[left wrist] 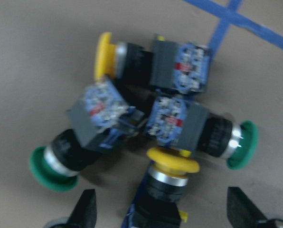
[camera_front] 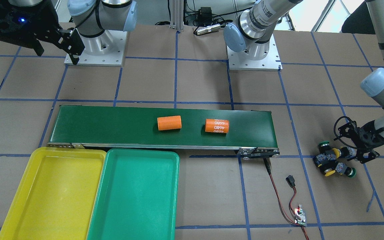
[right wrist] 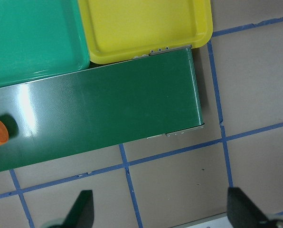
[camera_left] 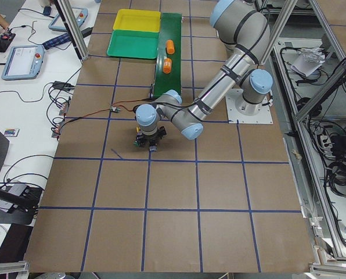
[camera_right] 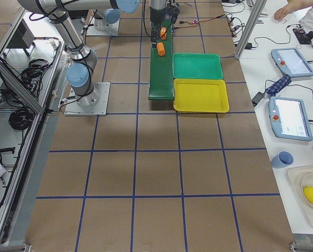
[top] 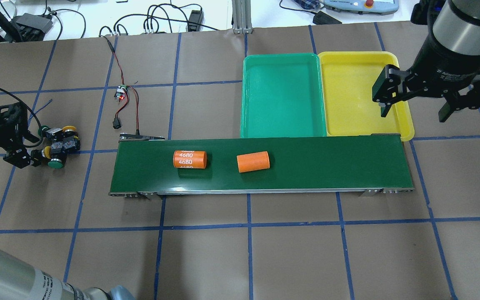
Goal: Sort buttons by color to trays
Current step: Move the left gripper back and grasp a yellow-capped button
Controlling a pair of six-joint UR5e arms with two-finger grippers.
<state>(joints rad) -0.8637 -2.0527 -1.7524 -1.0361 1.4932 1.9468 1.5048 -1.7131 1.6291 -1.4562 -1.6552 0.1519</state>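
Four buttons [left wrist: 146, 118] lie bunched together on the brown table: two yellow caps [left wrist: 172, 161] and two green caps [left wrist: 49, 168]. The bunch also shows in the overhead view [top: 61, 143] and the front view [camera_front: 332, 160]. My left gripper [left wrist: 163, 211] is open, low over the bunch, with its fingers on either side of the near yellow button; it also shows in the overhead view [top: 33, 148]. My right gripper [top: 414, 112] is open and empty, high above the yellow tray's edge. The yellow tray [top: 356, 96] and the green tray [top: 281, 100] stand side by side, both bare.
A long dark green conveyor belt [top: 306, 166] lies next to the trays and carries two orange cylinders [top: 253, 161], one marked 4680 [top: 190, 159]. A small circuit board [top: 120, 92] with red and black wires lies between the belt's end and the buttons.
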